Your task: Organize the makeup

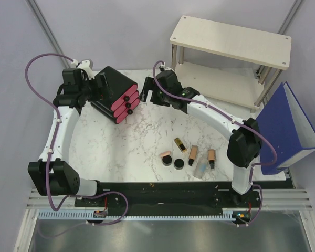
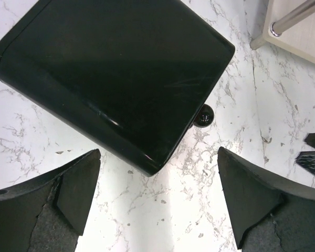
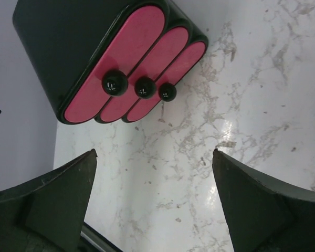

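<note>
The makeup lies loose at the table's near right: a peach compact, two small round black compacts, a gold-and-black lipstick, two peach tubes with black caps and a clear bluish tube. Both grippers are far from it, at the black box with pink drawers. My left gripper is open and empty at the box's left side. My right gripper is open and empty in front of the three shut pink drawers with their black knobs.
A pale wooden two-tier shelf stands at the back right. A blue binder leans at the right edge. The marble tabletop lies between the box and the makeup.
</note>
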Controlling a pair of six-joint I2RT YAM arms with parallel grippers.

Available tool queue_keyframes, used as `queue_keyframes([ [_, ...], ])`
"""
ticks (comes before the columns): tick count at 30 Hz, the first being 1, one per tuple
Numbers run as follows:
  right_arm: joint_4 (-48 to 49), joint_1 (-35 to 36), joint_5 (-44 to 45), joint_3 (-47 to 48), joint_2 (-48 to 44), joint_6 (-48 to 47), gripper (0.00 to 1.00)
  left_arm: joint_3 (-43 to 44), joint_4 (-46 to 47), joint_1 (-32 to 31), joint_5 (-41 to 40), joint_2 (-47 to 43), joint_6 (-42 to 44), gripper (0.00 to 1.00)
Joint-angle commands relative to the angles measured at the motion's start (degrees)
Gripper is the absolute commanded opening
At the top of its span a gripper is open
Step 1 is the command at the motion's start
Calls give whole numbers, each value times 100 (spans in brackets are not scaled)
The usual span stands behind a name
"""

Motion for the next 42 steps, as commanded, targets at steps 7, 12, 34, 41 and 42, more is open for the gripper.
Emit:
queue_keyframes([
  [7, 1363, 6, -1214, -28, 512, 1185, 98, 582, 24, 11, 405, 565, -69, 86],
  [12, 1794, -12, -1618, 52, 873, 1695, 98, 1092, -239, 2, 475, 1145, -78, 27],
  [34, 5248, -328, -2524, -590, 2156, 3840, 58, 1558, -811, 20, 863, 2069, 1, 2],
  [41, 5504, -328, -2577, -345, 2438, 4051, 55, 1541, -908, 20, 819, 2095, 89, 2],
  [42, 5469, -328, -2594, -327, 2447, 4043, 54, 1541, -916, 20, 810, 2104, 89, 2],
])
